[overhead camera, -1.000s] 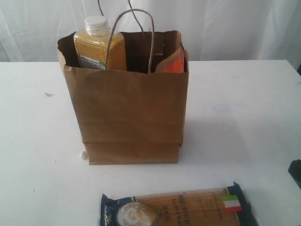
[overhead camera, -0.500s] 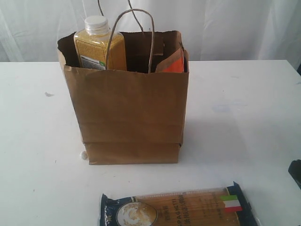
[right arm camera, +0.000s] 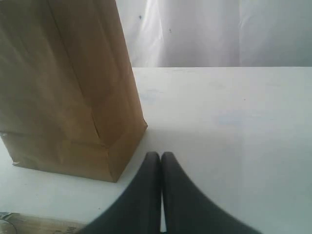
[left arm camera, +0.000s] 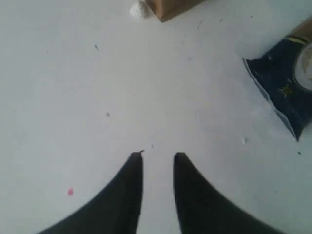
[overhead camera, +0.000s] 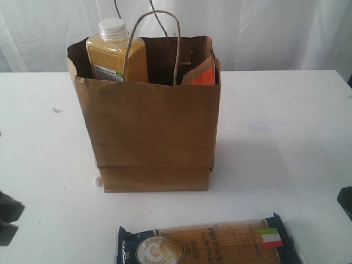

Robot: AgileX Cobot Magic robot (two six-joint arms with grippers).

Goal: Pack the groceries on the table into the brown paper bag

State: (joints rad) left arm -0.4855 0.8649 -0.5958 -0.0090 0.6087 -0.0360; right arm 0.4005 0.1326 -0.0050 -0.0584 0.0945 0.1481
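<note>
Exterior cam's out front, slightly raised, facing the tall brown kraft paper bag (overhead camera: pixel 151 132) across the plain white tabletop (overhead camera: pixel 286 137). Left wrist cam stares down close at that tabletop; right wrist one skims low. All three catch the bag.

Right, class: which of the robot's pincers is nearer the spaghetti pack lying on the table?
Right, it seems. The right pincer sits just off the flag end of the spaghetti pack. The left pincer is out beyond the other end, with more bare table between.
</note>
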